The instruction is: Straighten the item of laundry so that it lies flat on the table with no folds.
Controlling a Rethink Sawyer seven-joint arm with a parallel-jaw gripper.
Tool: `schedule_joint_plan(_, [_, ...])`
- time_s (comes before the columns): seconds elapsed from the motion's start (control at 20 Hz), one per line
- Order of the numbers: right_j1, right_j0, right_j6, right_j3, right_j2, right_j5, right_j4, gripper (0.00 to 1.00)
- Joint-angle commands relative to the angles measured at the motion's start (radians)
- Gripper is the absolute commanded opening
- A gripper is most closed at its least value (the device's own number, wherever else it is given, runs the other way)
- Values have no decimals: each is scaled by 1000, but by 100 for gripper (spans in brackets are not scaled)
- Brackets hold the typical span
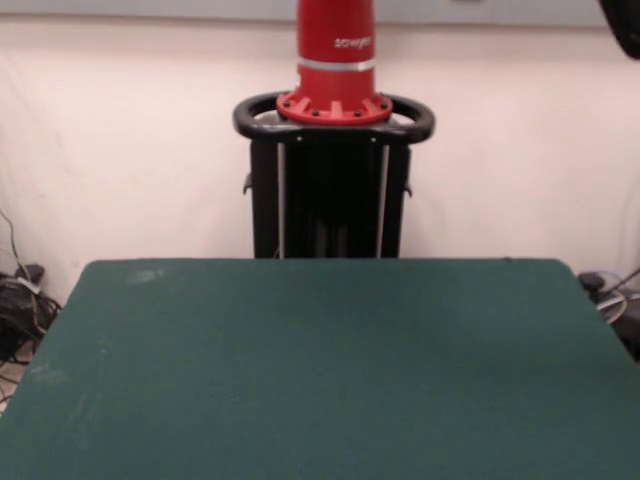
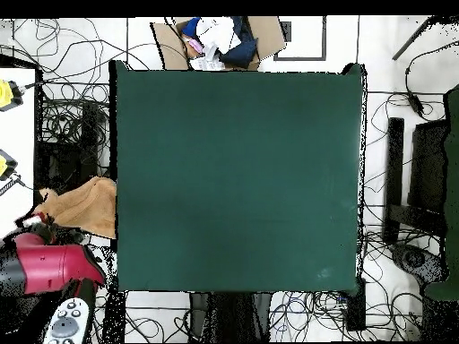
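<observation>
The dark green table [image 2: 238, 179] has nothing on its top in either view [image 1: 320, 370]. In the overhead view the orange-tan towel [image 2: 85, 204] hangs bunched just off the table's left edge, beside the lower left part. My red arm [image 2: 49, 264] is swung out past that edge, and my gripper [image 2: 36, 220] sits at the towel's lower left end. I cannot tell whether it is open or shut on the cloth. The front view shows neither the towel nor the gripper.
A cardboard box [image 2: 220, 40] with several clothes stands past the table's top edge in the overhead view. Cables cover the floor around the table. Black stands [image 2: 421, 179] are to the right. The red and black pedestal [image 1: 330, 190] stands behind the far edge.
</observation>
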Motion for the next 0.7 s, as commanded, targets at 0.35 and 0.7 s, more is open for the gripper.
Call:
schedule_joint_plan(0.35, [136,83,50,-26,75,-41,-73,0])
schedule_joint_plan(0.7, [145,-95,-73,72,104,-122,-273,0])
